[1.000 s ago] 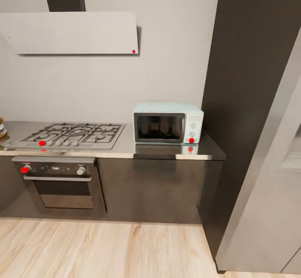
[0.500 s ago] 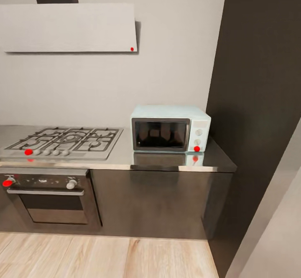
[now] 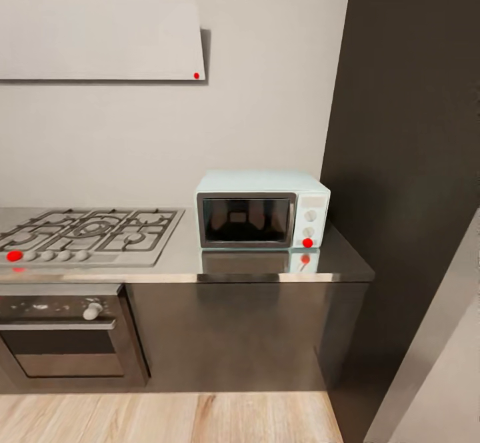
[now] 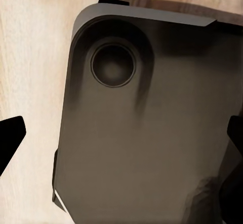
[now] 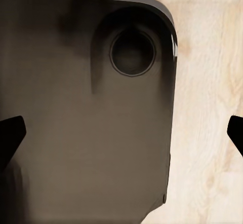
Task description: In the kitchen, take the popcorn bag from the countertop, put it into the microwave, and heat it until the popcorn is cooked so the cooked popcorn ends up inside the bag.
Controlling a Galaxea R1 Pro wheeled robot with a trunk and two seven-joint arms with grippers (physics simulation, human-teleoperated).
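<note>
The pale-blue microwave (image 3: 261,209) stands at the right end of the grey countertop (image 3: 187,259), against the wall, with its dark glass door shut and a red dot on its lower knob. The popcorn bag and the popcorn are out of view. In the left wrist view my left gripper (image 4: 121,138) is open, with black fingertips (image 4: 10,140) far apart over the robot's dark base. The right wrist view has my right gripper (image 5: 121,135) open the same way, with nothing between its fingers.
A gas hob (image 3: 87,233) lies left of the microwave, over a black oven (image 3: 63,336). A flat white hood (image 3: 100,39) hangs above. A tall dark cabinet (image 3: 407,163) closes off the right. Wood floor (image 3: 167,416) runs in front of the counter.
The whole head view has shifted: the camera has moved nearer the counter and turned. The microwave looks larger, and a jar at the far left has left the picture.
</note>
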